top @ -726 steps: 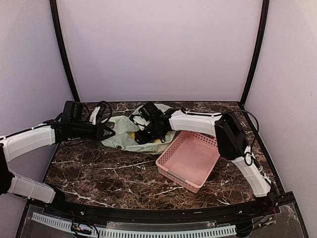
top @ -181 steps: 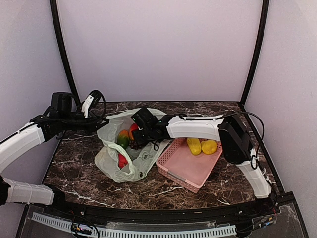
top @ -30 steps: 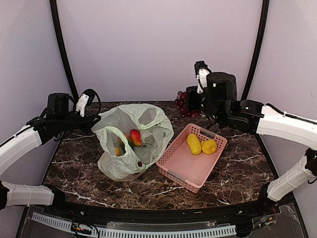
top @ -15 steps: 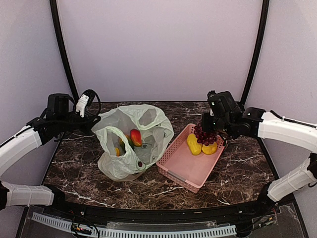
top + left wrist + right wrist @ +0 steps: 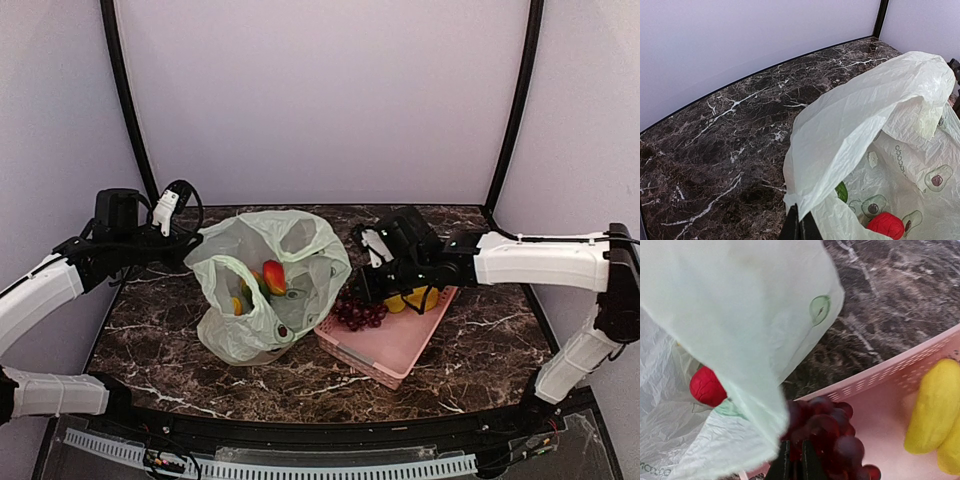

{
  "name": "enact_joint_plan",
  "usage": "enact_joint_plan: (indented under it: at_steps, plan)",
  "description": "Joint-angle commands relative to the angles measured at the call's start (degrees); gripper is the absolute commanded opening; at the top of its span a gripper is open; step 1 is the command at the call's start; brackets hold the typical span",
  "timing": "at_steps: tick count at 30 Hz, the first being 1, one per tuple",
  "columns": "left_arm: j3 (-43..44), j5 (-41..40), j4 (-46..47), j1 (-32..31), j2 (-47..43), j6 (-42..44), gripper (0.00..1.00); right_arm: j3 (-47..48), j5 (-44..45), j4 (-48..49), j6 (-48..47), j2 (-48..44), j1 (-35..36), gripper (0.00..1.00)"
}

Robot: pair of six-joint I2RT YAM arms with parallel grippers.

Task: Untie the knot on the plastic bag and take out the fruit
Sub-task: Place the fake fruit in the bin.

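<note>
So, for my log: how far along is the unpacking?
Done: plastic bag open, two yellow fruits in the pink basket. In hand: right gripper holds grapes at the basket's edge; left gripper pinches the bag's rim. Left: a red fruit and a green fruit inside the bag.

A dark brown marble surface (image 5: 180,345), veined white, sits inside pale lilac walls (image 5: 320,100). One slanted black post (image 5: 127,110) rises at eleven o'clock, a second post (image 5: 513,110) at one o'clock. Light is soft and even.
</note>
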Motion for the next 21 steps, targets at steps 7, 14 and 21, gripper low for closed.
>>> enact_joint_plan:
  at_steps: [7,14,21]
  plan:
    - [-0.75,0.15,-0.01,0.16,-1.61,-0.04,0.01,8.37,-1.14,0.03,-0.77,9.52,3.27,0.0]
    - [-0.74,0.37,0.08,0.16,-1.32,-0.18,0.01,7.2,5.98,-1.4,2.73,8.66,1.86,0.0]
    - [-0.74,0.76,0.21,0.16,-1.13,-0.16,0.01,4.12,6.67,-1.49,6.31,8.84,-1.37,0.0]
